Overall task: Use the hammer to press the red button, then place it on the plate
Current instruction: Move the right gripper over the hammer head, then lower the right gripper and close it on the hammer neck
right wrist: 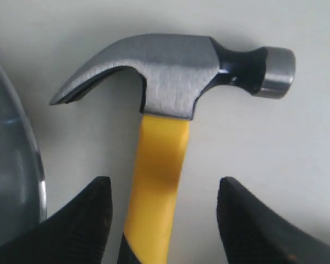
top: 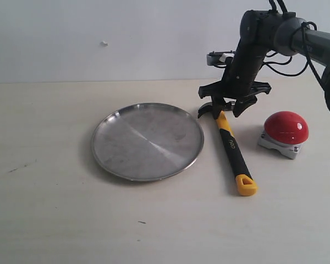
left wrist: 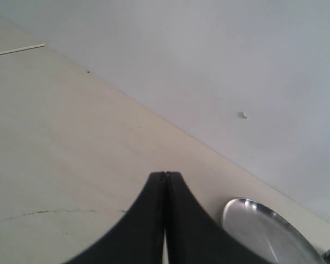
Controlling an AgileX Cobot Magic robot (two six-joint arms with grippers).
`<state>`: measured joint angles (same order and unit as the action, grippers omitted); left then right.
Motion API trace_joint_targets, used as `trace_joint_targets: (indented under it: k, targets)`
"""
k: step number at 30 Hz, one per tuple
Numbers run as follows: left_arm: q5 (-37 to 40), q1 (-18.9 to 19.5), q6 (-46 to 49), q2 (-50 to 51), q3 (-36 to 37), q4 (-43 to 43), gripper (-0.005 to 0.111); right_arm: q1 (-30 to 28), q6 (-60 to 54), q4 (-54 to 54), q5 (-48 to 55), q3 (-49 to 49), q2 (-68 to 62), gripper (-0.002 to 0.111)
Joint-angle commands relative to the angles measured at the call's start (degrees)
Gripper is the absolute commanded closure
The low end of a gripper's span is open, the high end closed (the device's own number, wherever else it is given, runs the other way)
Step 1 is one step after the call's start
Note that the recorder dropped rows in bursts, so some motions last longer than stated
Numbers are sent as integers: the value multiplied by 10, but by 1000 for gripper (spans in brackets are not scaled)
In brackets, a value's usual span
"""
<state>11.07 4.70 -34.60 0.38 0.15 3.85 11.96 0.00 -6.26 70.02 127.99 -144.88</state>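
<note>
Hammer (top: 231, 147) is lying on the counter (top: 55, 220) between plate (top: 148, 141) and red button (top: 286, 126)
Right gripper (top: 229, 108) is straddling its handle, partly open — left gripper (left wrist: 165, 175) is sitting pinched shut.

pale wall (top: 99, 38), beige tabletop (top: 55, 220)

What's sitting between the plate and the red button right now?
The hammer lies flat between them, with the open right gripper straddling its handle near the head. The exterior view shows this.
</note>
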Motion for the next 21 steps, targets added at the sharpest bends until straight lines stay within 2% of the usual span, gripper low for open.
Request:
trace_joint_targets:
  k: [1,13,21]
  targets:
    - [-2,-2,1,-4,-2,0,107,0,7,2,-1,5,-4,52]
    - [-2,-2,1,-4,-2,0,107,0,16,2,-1,5,-7,52]
    - [-2,-2,1,-4,-2,0,107,0,17,4,-47,5,-11,52]
